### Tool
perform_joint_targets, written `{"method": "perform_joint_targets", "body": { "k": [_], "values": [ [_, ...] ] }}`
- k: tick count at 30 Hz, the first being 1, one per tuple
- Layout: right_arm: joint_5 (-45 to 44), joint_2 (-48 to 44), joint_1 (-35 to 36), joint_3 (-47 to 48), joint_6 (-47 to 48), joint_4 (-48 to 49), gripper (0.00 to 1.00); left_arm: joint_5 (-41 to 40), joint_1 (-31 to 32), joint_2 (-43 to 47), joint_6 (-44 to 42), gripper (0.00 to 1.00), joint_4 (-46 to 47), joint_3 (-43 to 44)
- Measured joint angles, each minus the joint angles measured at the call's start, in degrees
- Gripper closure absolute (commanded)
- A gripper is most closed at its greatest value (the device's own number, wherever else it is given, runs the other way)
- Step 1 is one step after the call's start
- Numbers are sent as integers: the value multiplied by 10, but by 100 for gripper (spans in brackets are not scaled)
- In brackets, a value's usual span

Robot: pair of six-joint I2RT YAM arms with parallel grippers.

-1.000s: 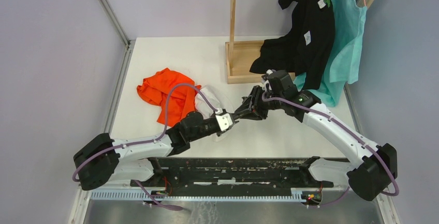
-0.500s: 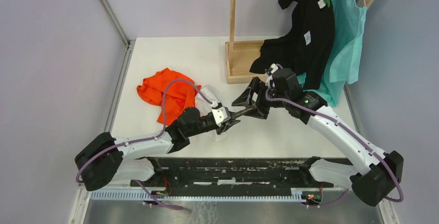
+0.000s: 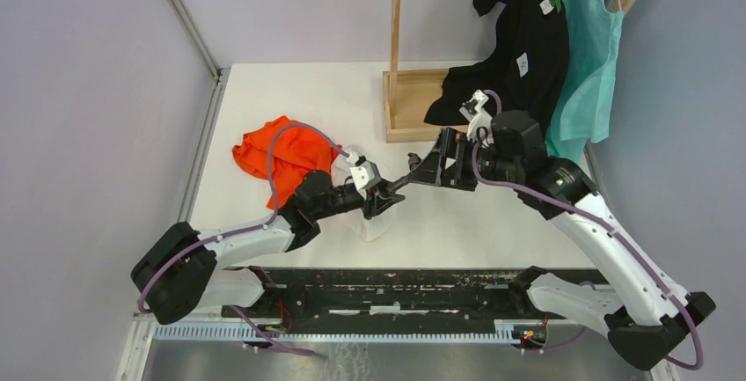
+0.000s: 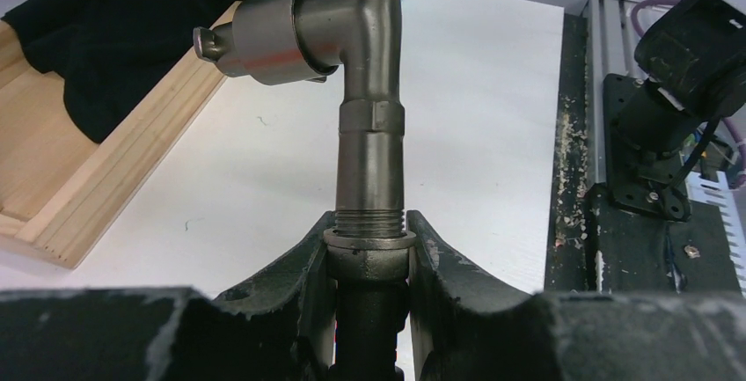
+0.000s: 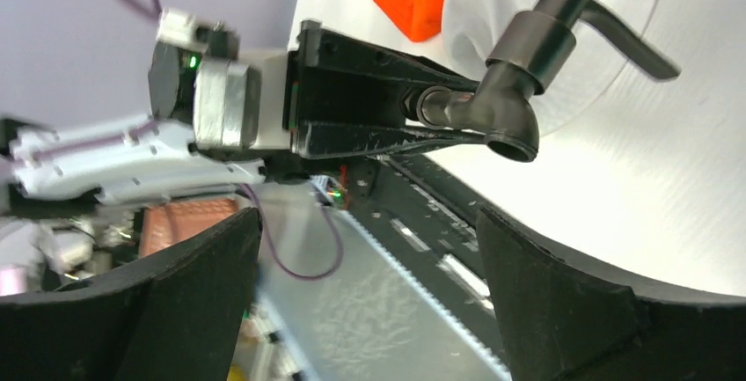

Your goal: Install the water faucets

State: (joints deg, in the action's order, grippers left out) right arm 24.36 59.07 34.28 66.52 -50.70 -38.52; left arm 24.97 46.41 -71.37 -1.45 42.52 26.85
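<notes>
The water faucet (image 4: 370, 91) is a dull grey metal valve body, and its threaded end sits in a darker pipe fitting (image 4: 367, 262). My left gripper (image 4: 367, 249) is shut on that fitting, with the faucet sticking out past the fingertips. From above, the left gripper (image 3: 384, 194) holds the faucet (image 3: 401, 184) over the table's middle. In the right wrist view the faucet (image 5: 513, 91) shows a flat lever handle (image 5: 616, 33) and an open spout end. My right gripper (image 3: 428, 159) stands wide open just right of the faucet and apart from it, with nothing between its fingers (image 5: 563, 293).
An orange cloth (image 3: 281, 157) and a white cloth (image 3: 352, 163) lie behind the left arm. A wooden stand's base (image 3: 413, 104) sits at the back. Black (image 3: 519, 47) and teal (image 3: 589, 55) garments hang by the right arm. A black rail (image 3: 396, 284) runs along the near edge.
My right gripper has opened off the faucet and drawn back to the right and away. The left gripper, still holding the faucet, has shifted slightly left and away.
</notes>
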Motion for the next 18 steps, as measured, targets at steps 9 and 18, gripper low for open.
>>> {"method": "perform_joint_targets", "body": {
  "k": [9, 18],
  "values": [
    [26, -180, 0, -78, 291, 33, 13, 113, -58, 12, 74, 97, 0, 16],
    [51, -375, 0, -235, 510, 225, 5, 270, -92, 48, 119, 97, -107, 109]
  ]
}}
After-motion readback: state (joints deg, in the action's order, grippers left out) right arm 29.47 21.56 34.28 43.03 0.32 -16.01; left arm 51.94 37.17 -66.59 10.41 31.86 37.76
